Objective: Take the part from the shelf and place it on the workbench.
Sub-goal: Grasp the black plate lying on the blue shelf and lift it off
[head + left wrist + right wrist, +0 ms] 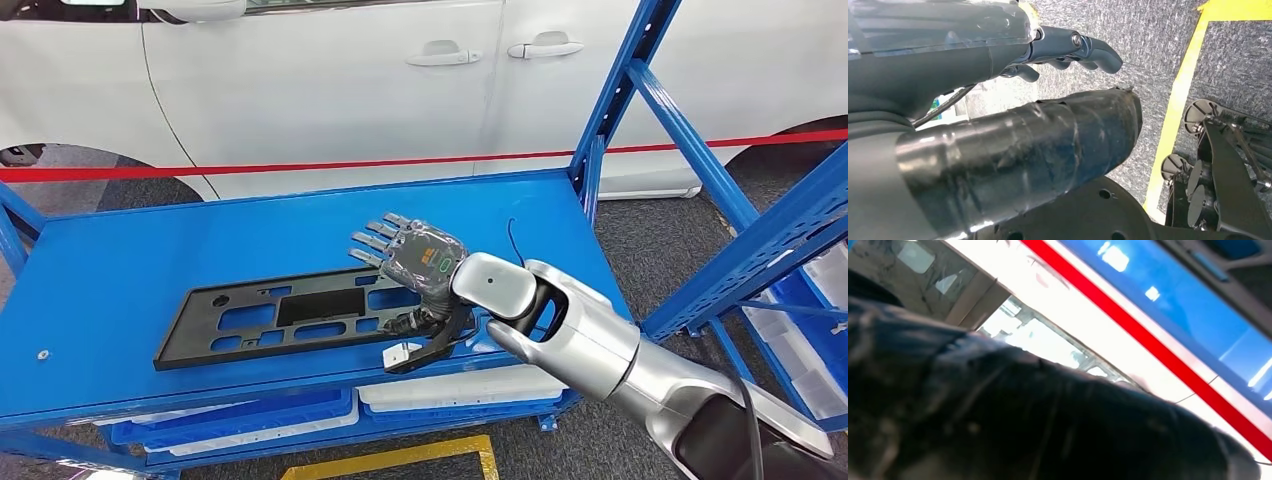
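Flat black plastic panel with rectangular cutouts [300,315] lies on the blue metal shelf [120,260] at lower centre, my right hand [415,265] over its right end, fingers spread, while my left hand [998,100] hangs loosely open, holding nothing.

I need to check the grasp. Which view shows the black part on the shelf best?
The head view: the whole black part lies flat on the blue shelf, the right hand over its right end. The right wrist view is blurred behind the hand; the left wrist view faces the floor.
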You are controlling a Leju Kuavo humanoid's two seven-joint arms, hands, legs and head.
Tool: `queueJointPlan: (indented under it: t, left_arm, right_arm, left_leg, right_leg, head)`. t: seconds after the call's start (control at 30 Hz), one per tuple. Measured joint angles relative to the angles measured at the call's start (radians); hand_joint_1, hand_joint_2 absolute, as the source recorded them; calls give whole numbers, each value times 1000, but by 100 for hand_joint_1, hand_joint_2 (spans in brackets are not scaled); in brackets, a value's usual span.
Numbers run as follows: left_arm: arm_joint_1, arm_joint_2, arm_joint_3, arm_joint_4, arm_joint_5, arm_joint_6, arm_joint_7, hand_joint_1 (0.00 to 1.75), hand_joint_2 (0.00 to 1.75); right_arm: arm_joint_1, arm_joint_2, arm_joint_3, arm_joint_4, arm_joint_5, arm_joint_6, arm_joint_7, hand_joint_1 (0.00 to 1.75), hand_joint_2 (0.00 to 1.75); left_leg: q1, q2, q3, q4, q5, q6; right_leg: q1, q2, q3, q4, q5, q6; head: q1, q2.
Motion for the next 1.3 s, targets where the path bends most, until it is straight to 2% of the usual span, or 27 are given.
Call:
queueJointPlan:
  t: [0.77,1.3]
  left_arm:
    - [-2,0,-6,0,0,-21,16,0,0]
    - [-4,1,15,0,0,-57,14,0,0]
  right_arm:
    - [19,3,18,42,-11,-7,-23,0,0]
    - [7,65,58,107,-56,3,-35,0,0]
  left_leg:
    - [0,0,0,0,0,0]
    - [0,0,0,0,0,0]
  right_leg:
    - [0,0,1,0,0,0]
    - [0,0,1,0,0,0]
  head:
    - [0,0]
    - [0,0]
